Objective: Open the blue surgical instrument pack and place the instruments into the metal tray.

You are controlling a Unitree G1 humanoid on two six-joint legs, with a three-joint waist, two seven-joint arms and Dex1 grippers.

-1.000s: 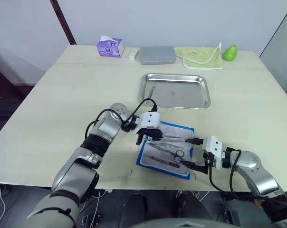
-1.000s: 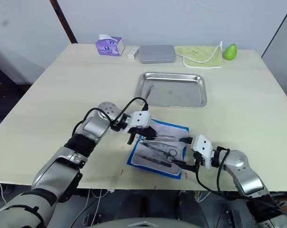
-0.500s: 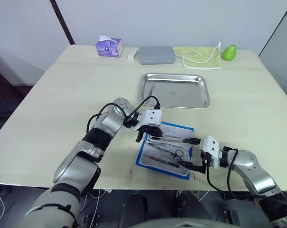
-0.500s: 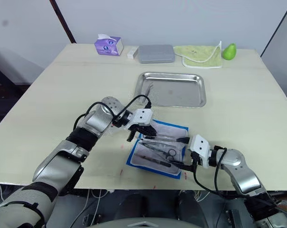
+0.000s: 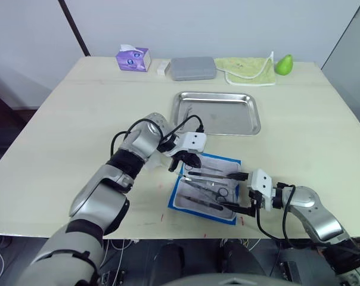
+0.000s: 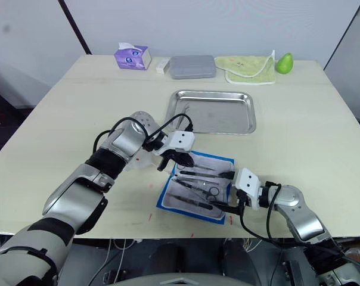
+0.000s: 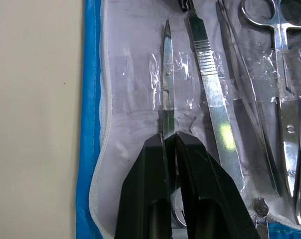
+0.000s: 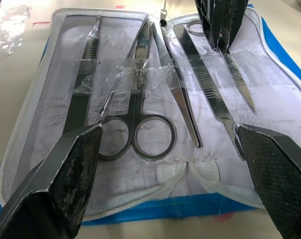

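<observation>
From my seat I see the blue surgical instrument pack (image 5: 207, 189) lying unfolded near the front edge of the table (image 5: 78, 119), pale lining up, blue border all round. The instruments (image 8: 140, 99) lie side by side in the lining under clear straps — ring-handled scissors (image 8: 135, 119), a flat-handled blade tool (image 8: 210, 94), tweezers and a slim pair of small scissors (image 7: 167, 84) nearest the blue edge. My left gripper (image 7: 170, 144) is down on the pack's far end, its two black fingers (image 7: 145, 189) clenched on the small scissors, pinching them just above the ring handle while the blades lie flat on the lining. My right gripper (image 6: 229, 192) sits at the pack's 3 o'clock side, released — its fingers (image 8: 66, 174) spread wide, one by each near corner of the pack, touching no tool that I can make out. The metal tray (image 5: 217, 112) stands at 12 o'clock from the pack, a little apart from it; I make out something small and thin near its left end but cannot tell what it is. Along the far edge of the table, well apart from the work, sit a purple tissue box (image 5: 132, 58), a grey case (image 5: 192, 68), a white-edged yellow-green cloth (image 5: 247, 70) and a green pear-shaped thing (image 5: 283, 64).
</observation>
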